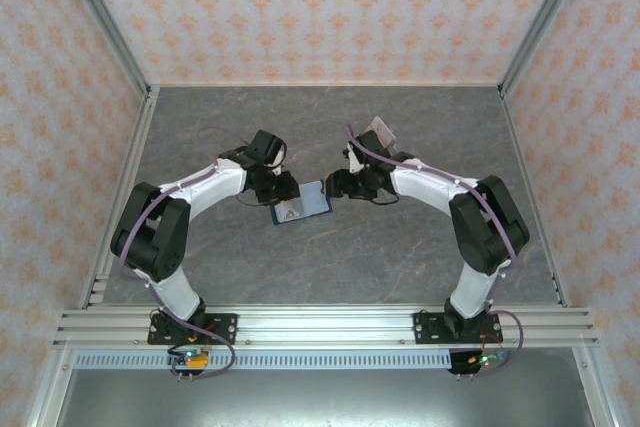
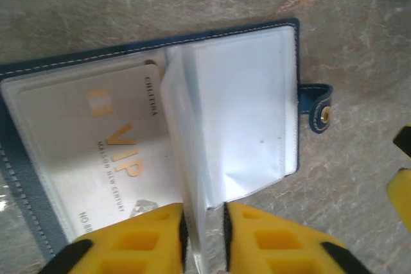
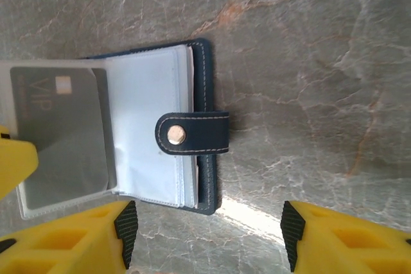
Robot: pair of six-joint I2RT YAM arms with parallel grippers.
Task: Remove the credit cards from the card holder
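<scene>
Navy-blue, the card holder (image 1: 303,202) is laid open on the surface (image 1: 400,257). Its clear sleeve (image 2: 184,158) stands loose between the parted fingers of the left end effector (image 2: 204,239) at 9 o'clock. The right end effector (image 3: 205,239) is part open, empty, at 3 o'clock. A VIP card (image 2: 115,145) is seen pocketed.

Lab test cell, aluminium frame (image 1: 320,325), patterned wall panels (image 1: 320,7)

The left hand (image 2: 204,226) is opening at the card holder (image 2: 244,107), the right hand (image 3: 209,239) part open.
</scene>
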